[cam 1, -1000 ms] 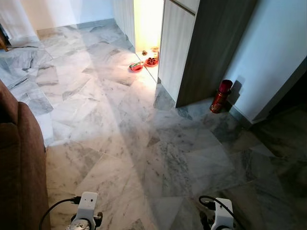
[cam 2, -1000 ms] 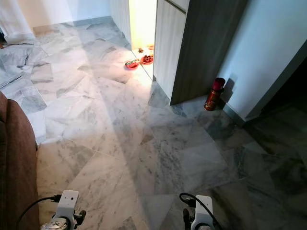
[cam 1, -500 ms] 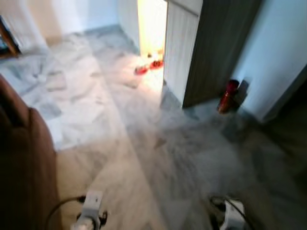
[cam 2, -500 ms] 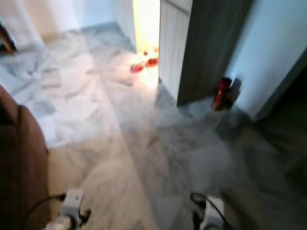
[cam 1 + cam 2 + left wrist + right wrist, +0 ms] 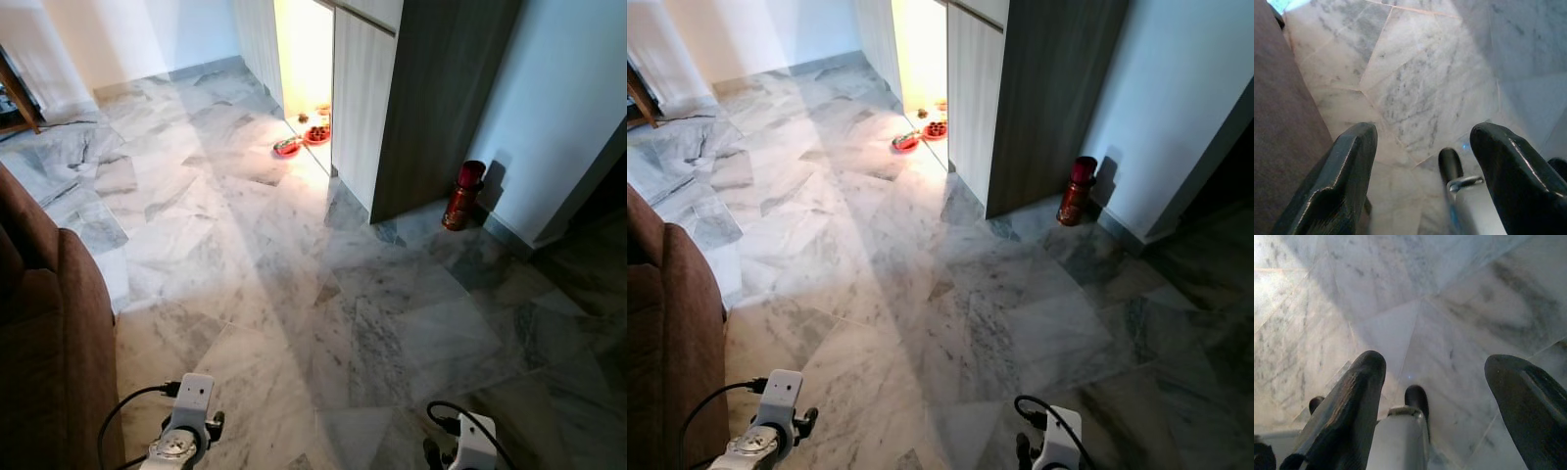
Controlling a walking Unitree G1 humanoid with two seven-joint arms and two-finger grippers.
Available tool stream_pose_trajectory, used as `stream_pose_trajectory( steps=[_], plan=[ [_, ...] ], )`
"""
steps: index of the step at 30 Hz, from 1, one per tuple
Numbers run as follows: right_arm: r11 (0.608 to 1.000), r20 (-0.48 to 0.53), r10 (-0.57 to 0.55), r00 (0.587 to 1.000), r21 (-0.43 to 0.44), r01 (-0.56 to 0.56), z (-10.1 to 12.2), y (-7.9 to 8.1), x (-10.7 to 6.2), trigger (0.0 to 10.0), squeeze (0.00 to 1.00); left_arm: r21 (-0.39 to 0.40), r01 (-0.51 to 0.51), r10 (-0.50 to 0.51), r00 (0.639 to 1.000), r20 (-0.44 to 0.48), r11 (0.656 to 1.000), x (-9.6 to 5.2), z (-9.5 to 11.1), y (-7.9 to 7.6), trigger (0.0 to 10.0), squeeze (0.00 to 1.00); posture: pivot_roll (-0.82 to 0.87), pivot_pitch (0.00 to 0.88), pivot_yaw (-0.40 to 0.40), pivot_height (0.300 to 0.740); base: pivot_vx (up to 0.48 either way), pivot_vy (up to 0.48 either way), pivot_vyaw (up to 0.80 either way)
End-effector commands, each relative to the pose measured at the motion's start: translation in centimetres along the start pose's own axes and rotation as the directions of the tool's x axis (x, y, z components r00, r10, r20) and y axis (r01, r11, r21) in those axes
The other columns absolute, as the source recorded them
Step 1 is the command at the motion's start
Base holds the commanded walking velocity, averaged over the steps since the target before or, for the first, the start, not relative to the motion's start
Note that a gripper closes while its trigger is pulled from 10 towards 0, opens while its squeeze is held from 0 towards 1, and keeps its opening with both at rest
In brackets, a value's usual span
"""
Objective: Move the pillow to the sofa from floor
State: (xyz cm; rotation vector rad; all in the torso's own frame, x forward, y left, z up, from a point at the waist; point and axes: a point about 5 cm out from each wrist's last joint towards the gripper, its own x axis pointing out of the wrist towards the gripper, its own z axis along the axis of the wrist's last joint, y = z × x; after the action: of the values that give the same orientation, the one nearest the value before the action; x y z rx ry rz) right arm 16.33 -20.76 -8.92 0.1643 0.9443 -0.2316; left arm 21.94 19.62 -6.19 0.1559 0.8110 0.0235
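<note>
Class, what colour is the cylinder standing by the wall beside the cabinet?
The cylinder is red, clearest in the left eye view.

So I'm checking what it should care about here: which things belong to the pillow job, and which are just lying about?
Belongs to the job:
- brown sofa, on the robot's left
- left gripper and right gripper, both open over bare marble floor
- no pillow in sight

Just lying about:
- red bottle by the wall
- red dishes in the lit doorway
- dark cabinet

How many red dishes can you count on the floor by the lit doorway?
2. One red dish lies on the marble floor just outside the doorway; a second red dish sits beside it at the threshold. Smaller items behind them are too small to identify.
</note>
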Motion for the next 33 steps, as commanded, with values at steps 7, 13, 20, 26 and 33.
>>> stream_pose_trajectory(
  steps=[7, 13, 20, 26, 33],
  plan=[
    [0.999, 0.157, -0.015, 0.987, -0.038, 0.021, 3.9, 0.0, 0.4, 10.0, 0.0, -0.103, -0.003, 0.006, 1.0, 0.029, 0.995, 0.3, 1.2, 0.0, 10.0, 0.0, -0.04, 0.026, 0.003, 0.74, 0.0, 0.0, 0.0],
    [0.998, 0.163, 0.01, 0.987, -0.059, -0.001, 4.5, 0.5, 0.5, 10.0, 0.0, -0.125, 0.004, 0.0, 1.0, 0.03, 0.992, 0.3, 1.4, -0.3, 10.0, 0.0, -0.04, 0.021, -0.017, 0.74, 0.0, 0.0, 0.0],
    [0.999, 0.149, 0.011, 0.989, -0.046, -0.004, 4.2, 0.4, 0.5, 10.0, 0.0, -0.139, 0.024, -0.02, 0.999, 0.029, 0.99, 0.3, 1.1, -1.2, 10.0, 0.0, -0.02, 0.021, -0.023, 0.74, 0.0, 0.0, 0.0],
    [0.999, 0.098, 0.006, 0.995, -0.039, -0.002, 2.4, 0.6, 0.3, 10.0, 0.0, -0.126, 0.045, -0.042, 0.999, 0.026, 0.991, 0.1, 0.7, -1.3, 10.0, 0.0, -0.01, 0.021, -0.006, 0.74, 0.0, 0.0, 0.0],
    [0.999, 0.043, -0.002, 0.999, -0.05, 0.004, 0.5, 0.3, 0.0, 10.0, 0.0, -0.089, 0.008, -0.007, 1.0, 0.013, 0.996, 0.0, 0.1, -0.8, 10.0, 0.0, 0.0, 0.014, 0.002, 0.74, 0.0, 0.0, 0.0]
  ],
)
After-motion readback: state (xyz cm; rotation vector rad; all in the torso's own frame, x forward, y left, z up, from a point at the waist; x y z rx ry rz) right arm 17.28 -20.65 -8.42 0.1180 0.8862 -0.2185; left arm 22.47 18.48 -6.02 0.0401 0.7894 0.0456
